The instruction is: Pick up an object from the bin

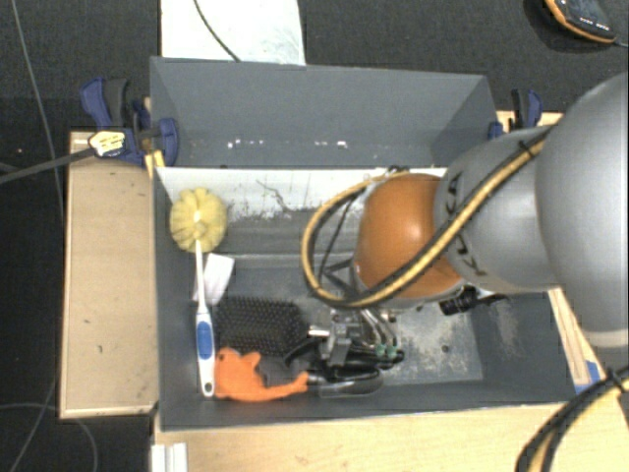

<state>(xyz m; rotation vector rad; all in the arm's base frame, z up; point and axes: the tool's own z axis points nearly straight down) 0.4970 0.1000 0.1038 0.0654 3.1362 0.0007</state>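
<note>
Dish brush, yellow head and white-and-blue handle, lies along the left wall of the bin. Just right of it I see an orange plastic piece by the front wall, with a black hairbrush just behind it. The gripper sits low at the orange piece's right tip; I cannot tell whether it is apart or closed.

The bin is matt grey metal with a scuffed floor. At left, the dish brush has fuzzy yellow bristles and a smooth plastic handle. At centre right, the orange wrist cover is glossy.
</note>
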